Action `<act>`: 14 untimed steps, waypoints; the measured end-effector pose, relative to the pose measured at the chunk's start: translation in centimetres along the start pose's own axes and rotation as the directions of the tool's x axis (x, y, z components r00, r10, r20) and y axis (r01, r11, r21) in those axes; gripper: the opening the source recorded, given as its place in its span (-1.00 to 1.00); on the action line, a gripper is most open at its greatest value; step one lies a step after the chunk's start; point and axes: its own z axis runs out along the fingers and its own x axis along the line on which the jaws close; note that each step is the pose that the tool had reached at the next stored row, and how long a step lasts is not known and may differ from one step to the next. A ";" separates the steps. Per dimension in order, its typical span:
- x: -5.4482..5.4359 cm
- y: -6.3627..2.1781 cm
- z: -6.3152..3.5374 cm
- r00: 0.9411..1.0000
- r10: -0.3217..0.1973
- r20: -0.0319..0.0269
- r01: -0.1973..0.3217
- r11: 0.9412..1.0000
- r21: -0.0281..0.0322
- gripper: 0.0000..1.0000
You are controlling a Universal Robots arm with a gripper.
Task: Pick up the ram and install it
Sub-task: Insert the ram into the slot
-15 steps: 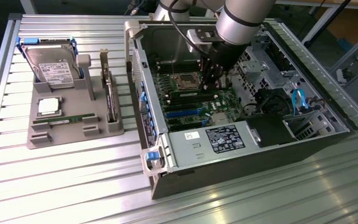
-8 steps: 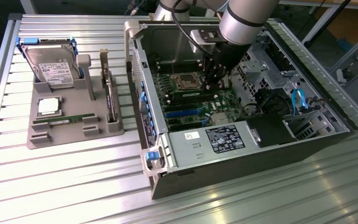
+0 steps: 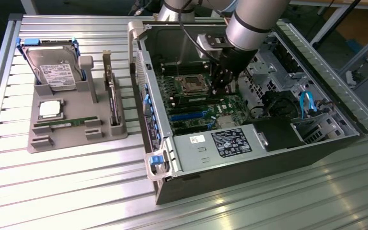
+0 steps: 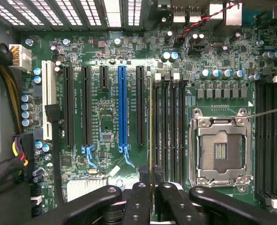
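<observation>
Black-fingered gripper [image 4: 151, 188] clamped on thin green ram stick [image 4: 151, 140], edge-on between its fingers. Exterior view: silver CPU socket [image 3: 190, 85] at gripper's 9 o'clock.

No wording can be made out. Print is seen on a dark label [image 3: 230, 143] inside the computer case [image 3: 248, 187], on a white sticker [image 3: 198, 139] beside it, and on the hard drive's label [image 3: 57, 72] outside the case. White lettering beside the expansion slots [image 4: 87, 105] inside the case is too small to be read.
</observation>
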 end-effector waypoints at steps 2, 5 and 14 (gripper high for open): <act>0.0 -0.03 0.61 1.000 0.000 0.000 0.000 1.000 0.000 -0.75; 0.0 -0.04 0.92 1.000 0.000 0.000 0.000 1.000 0.000 -0.75; -1.3 -0.03 1.11 1.000 0.000 0.000 0.000 1.000 0.000 -0.75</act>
